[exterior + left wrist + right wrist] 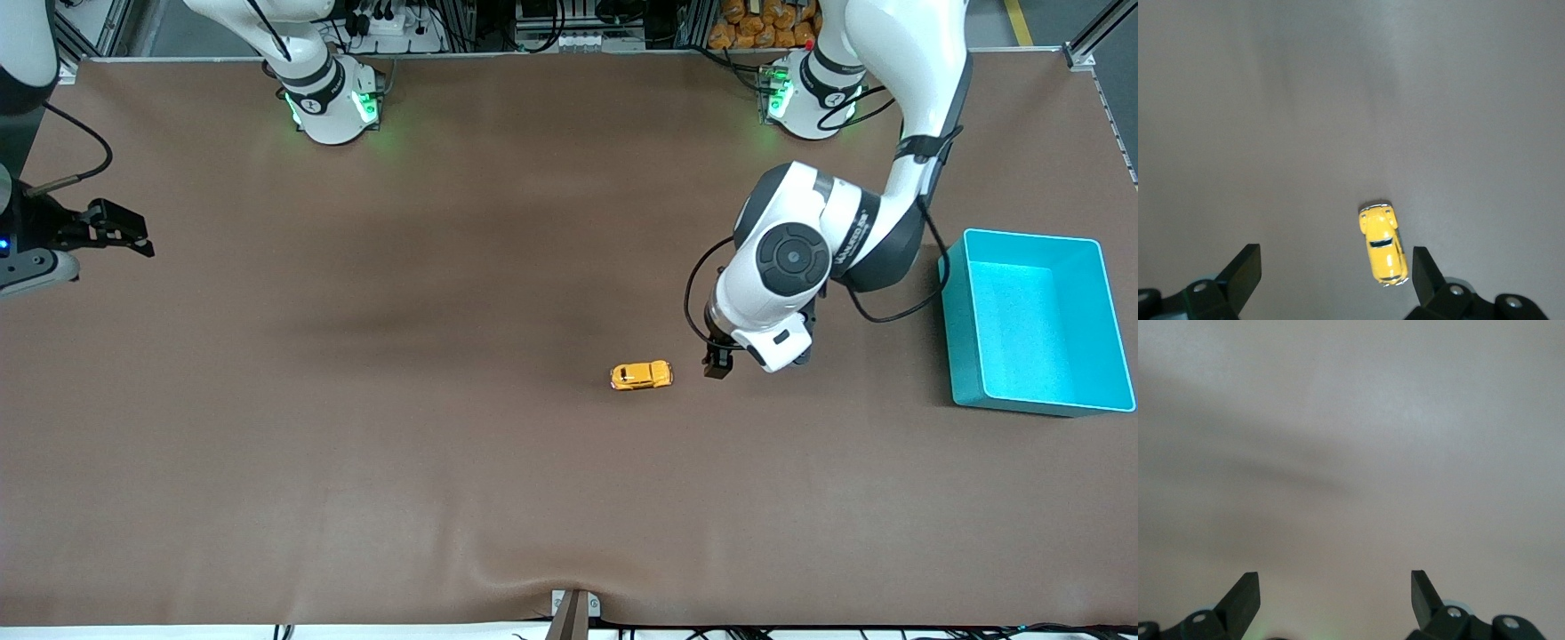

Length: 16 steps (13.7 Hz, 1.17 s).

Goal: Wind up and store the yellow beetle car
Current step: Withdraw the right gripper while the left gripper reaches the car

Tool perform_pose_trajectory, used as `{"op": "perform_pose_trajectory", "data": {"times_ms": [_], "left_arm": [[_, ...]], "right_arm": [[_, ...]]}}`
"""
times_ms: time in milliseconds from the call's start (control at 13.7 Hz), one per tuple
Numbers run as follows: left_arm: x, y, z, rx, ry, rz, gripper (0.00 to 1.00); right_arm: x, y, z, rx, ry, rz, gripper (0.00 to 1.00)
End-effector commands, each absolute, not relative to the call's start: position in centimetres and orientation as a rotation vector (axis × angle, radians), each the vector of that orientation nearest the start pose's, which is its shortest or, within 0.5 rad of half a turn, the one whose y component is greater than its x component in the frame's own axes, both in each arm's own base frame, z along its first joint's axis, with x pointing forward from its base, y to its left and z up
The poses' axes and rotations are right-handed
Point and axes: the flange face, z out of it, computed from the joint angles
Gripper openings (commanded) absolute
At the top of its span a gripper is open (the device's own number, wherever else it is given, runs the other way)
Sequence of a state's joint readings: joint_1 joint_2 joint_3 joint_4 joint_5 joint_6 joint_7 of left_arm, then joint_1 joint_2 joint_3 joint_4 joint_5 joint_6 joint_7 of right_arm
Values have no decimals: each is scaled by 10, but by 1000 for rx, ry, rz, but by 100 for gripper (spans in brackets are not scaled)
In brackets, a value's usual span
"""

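We took the yellow beetle car (641,375) as our landmark: it sat alone on the brown table (444,462), wheels down, about midway between the robots' edge and the camera's edge, and well apart from the teal bin (1031,320), which stood empty toward the left arm's end. The left gripper (718,363) hung over the table just beside the car on the bin's side, its fingers spread wide and holding nothing; in the left wrist view the car (1383,244) lay close to one fingertip rather than centred between the two. To do the pickup well, we judged the gripper should shift over the car until it sat midway between the fingers, then close across the narrow body — not along its length. The car's long axis ran along the table from one arm's end to the other; which end was the nose we could not tell. Far from the car, the right gripper (120,229) waited with fingers apart, empty.
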State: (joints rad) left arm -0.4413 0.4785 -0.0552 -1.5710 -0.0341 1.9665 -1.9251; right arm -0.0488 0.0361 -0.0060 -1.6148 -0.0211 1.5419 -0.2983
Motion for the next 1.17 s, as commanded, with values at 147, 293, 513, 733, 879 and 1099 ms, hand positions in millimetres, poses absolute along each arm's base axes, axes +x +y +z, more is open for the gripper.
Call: {"op": "perform_pose_trajectory", "data": {"times_ms": [147, 293, 513, 733, 879, 1099], "left_arm": [[594, -359, 320, -2236, -2188, 139, 100], [590, -369, 311, -2248, -2179, 137, 100], [593, -377, 287, -2269, -2193, 127, 100], [590, -388, 267, -2266, -2221, 114, 100], [592, -391, 256, -2270, -2241, 95, 100], [598, -399, 246, -2304, -2259, 73, 100]], "right_arm": [[537, -23, 608, -3156, -32, 140, 100], [535, -25, 619, -3150, 51, 136, 100], [530, -55, 634, -3033, 134, 133, 100], [529, -52, 636, -3039, 125, 140, 100], [529, -50, 639, -3043, 116, 127, 100], [529, -49, 639, -3046, 117, 120, 100]]}}
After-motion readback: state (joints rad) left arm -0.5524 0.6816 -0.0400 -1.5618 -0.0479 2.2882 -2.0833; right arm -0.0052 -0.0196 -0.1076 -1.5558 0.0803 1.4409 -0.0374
